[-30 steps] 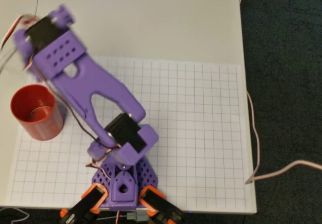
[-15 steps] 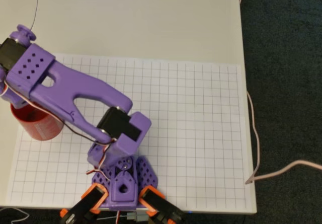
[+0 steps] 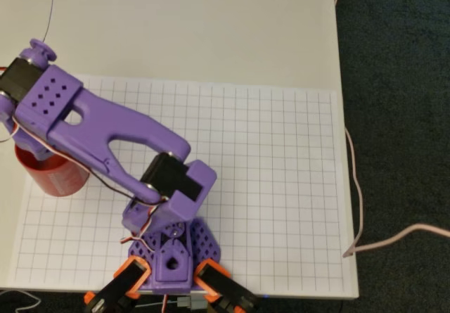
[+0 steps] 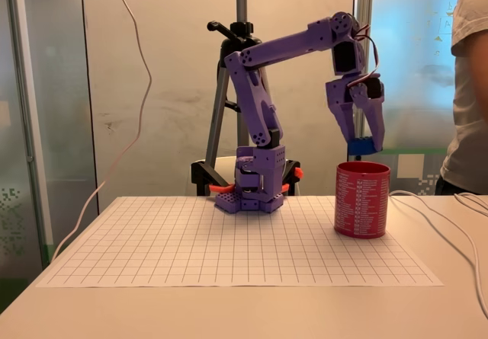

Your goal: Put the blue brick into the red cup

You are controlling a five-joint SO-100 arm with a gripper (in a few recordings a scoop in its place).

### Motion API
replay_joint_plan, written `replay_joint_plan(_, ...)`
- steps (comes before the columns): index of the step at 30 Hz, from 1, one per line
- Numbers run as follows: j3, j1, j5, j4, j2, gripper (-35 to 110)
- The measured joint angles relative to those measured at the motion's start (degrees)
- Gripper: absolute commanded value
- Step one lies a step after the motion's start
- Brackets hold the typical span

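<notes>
Blue brick pinched between the tips of the purple tool, hanging directly above the mouth of the red cup, just clear of its rim and not yet released. Held there, most likely, so a drop falls straight inside rather than striking the rim. Seen from overhead, cup at about 10 o'clock from the arm's base, mostly hidden beneath the wrist. White gridded sheet spread over a pale counter. Tripod and glass partitions behind; loose cables trailing at 3 o'clock; person standing at the right edge.
</notes>
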Motion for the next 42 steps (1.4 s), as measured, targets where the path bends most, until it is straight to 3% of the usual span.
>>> replay_joint_plan(3,0.0,0.2,-0.3,1.5,0.0,49)
replay_joint_plan(15,0.0,0.2,-1.1,1.9,0.3,51)
replay_joint_plan(16,0.0,0.2,-1.1,1.9,0.3,41)
replay_joint_plan(17,0.0,0.2,-1.1,1.9,0.3,1)
replay_joint_plan(31,3.3,3.6,-1.7,-2.0,4.5,0)
replay_joint_plan(35,9.2,12.0,-2.9,-12.9,9.8,0)
replay_joint_plan(42,22.1,43.8,-12.2,-36.6,16.8,0)
